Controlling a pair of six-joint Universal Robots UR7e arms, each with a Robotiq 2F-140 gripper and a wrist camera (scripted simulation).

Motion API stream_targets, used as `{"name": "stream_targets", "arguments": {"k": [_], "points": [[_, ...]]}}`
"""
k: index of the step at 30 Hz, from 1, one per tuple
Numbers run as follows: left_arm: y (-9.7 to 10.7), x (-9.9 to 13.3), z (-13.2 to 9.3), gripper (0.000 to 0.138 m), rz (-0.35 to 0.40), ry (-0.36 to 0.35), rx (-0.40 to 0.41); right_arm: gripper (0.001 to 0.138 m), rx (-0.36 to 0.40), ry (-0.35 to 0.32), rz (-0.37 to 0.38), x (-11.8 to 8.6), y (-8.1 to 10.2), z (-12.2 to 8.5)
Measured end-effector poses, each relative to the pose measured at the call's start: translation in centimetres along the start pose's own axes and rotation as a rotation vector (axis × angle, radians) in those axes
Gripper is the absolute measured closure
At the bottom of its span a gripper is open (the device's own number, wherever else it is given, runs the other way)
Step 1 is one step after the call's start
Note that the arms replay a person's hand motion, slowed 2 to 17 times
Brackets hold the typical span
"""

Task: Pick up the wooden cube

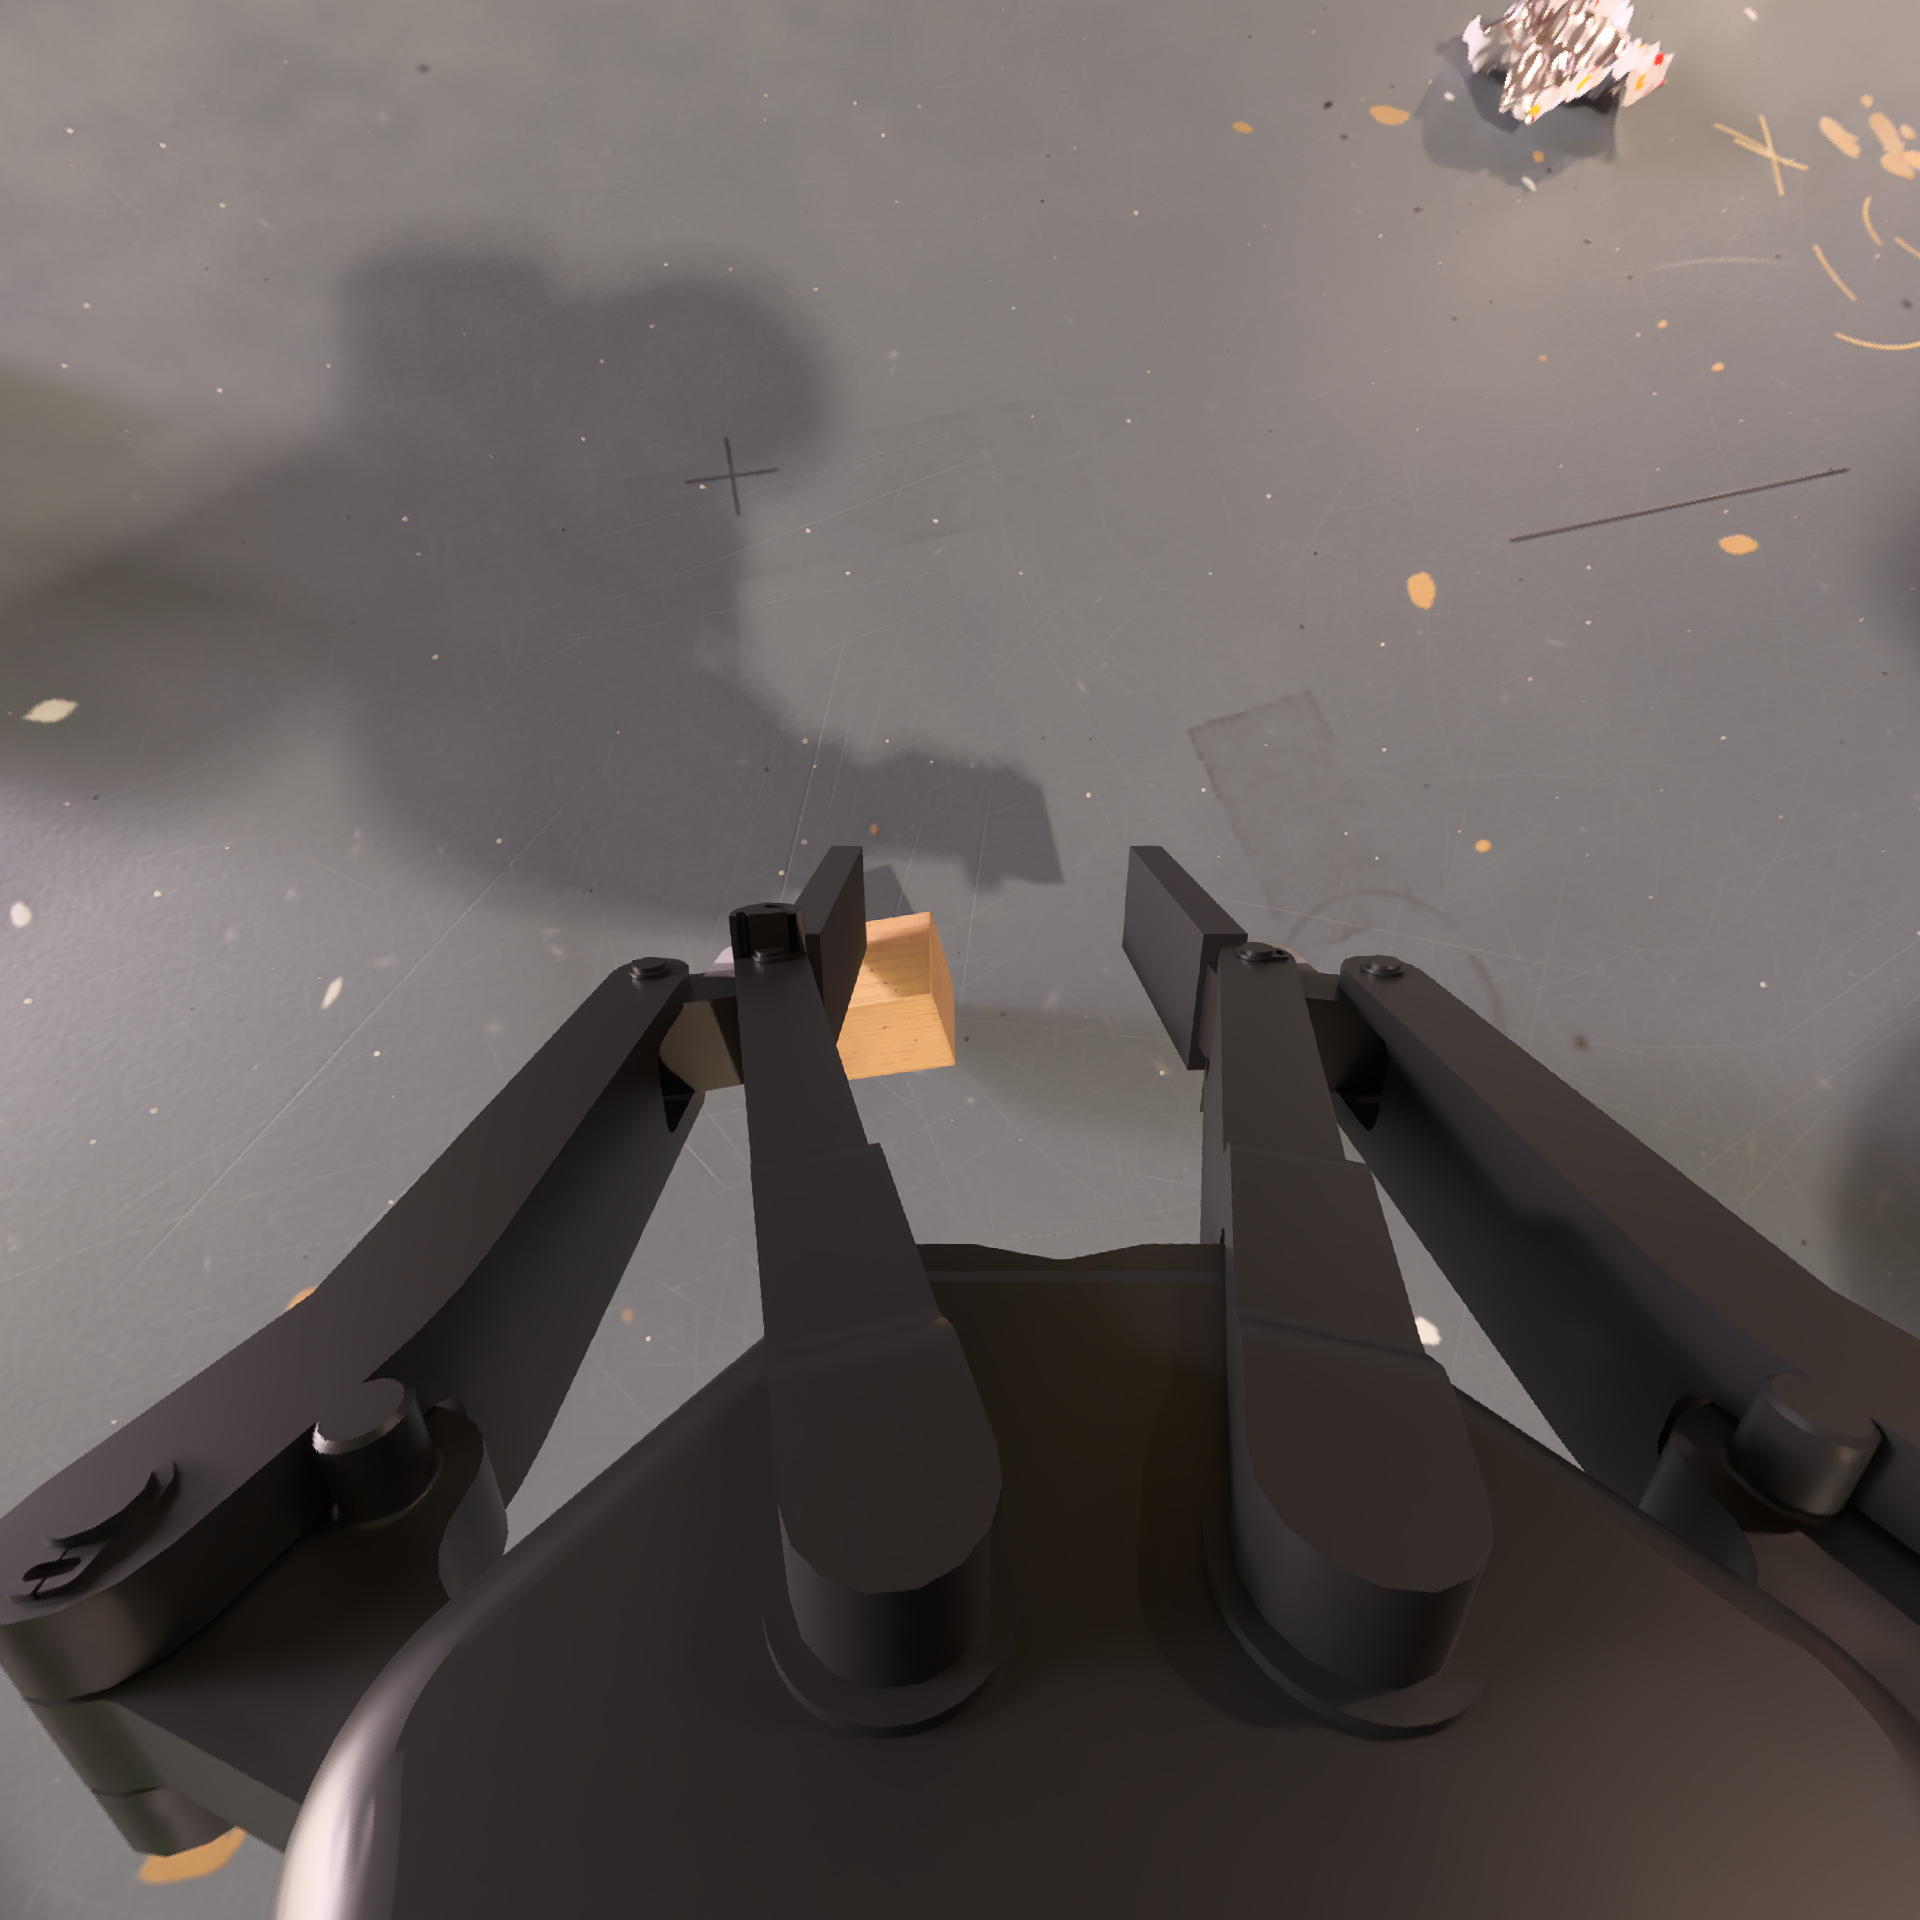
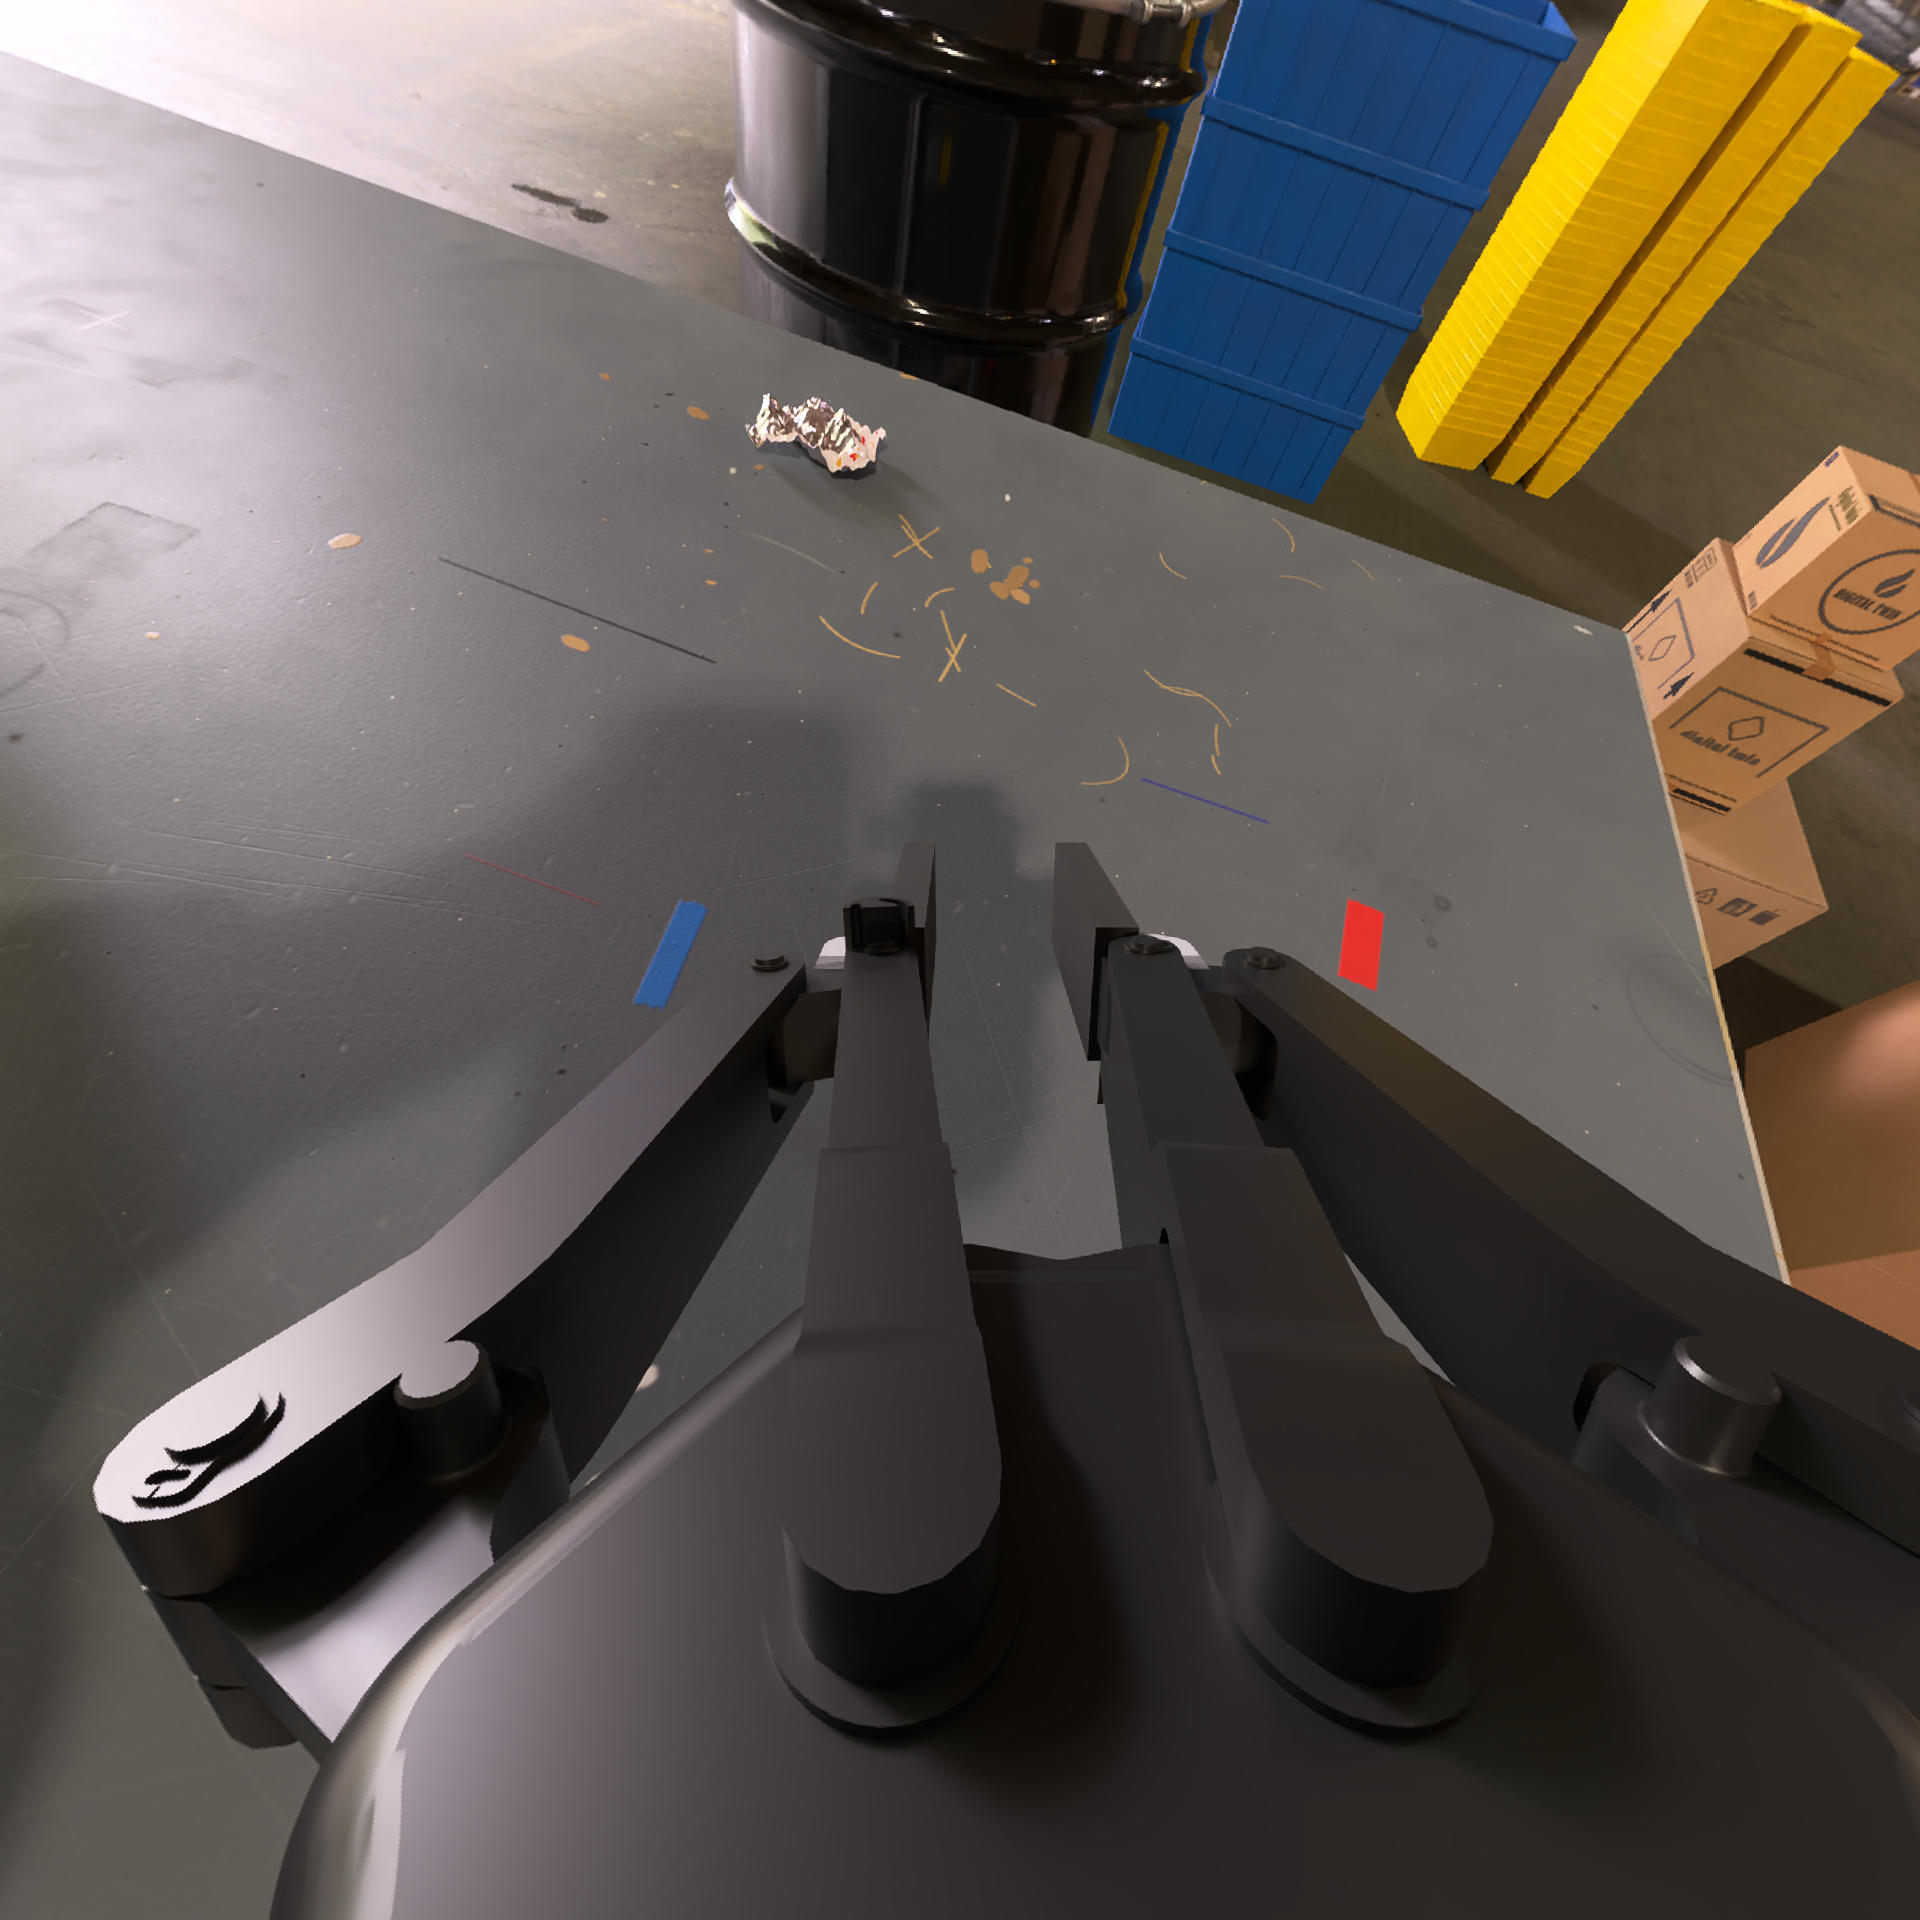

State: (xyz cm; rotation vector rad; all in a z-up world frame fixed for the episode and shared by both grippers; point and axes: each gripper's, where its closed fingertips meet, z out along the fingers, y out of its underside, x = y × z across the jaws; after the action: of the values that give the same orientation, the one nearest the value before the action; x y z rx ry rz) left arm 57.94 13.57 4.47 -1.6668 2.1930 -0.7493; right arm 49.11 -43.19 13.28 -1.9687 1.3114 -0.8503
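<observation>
The wooden cube [image 1: 902,997] is a small light-wood block on the grey table [image 1: 416,935]. It shows only in the left wrist view. My left gripper [image 1: 997,894] is open, with the jaws wide apart over the table. The cube lies between the fingers, close against the inner side of the left finger [image 1: 831,914], which hides part of it. A wide gap separates it from the right finger [image 1: 1174,935]. My right gripper [image 2: 997,883] is empty, its jaws a narrow gap apart, low over the table [image 2: 312,831]. The cube is out of its view.
A crumpled foil wrapper [image 1: 1548,62] lies far ahead on the table; it also shows in the right wrist view [image 2: 816,431]. Blue tape [image 2: 670,954] and red tape [image 2: 1361,943] flank the right gripper. Beyond the table edge stand a black drum [image 2: 935,177], blue crates [image 2: 1320,239], a yellow stack [image 2: 1642,239] and cardboard boxes [image 2: 1787,665].
</observation>
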Motion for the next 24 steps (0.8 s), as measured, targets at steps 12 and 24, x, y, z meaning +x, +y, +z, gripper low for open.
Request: {"name": "stream_targets", "arguments": {"k": [12,24], "points": [[1.0,-1.7,-0.5,0.070,0.031,-0.058,-0.048,0.108,-0.007,-0.006,-0.005,-0.1,0.2,0.1],[1.7,-2.8,-1.1,0.070,0.047,-0.082,-0.072,0.108,-0.017,-0.002,-0.010,0.0,0.4,0.2]]}}
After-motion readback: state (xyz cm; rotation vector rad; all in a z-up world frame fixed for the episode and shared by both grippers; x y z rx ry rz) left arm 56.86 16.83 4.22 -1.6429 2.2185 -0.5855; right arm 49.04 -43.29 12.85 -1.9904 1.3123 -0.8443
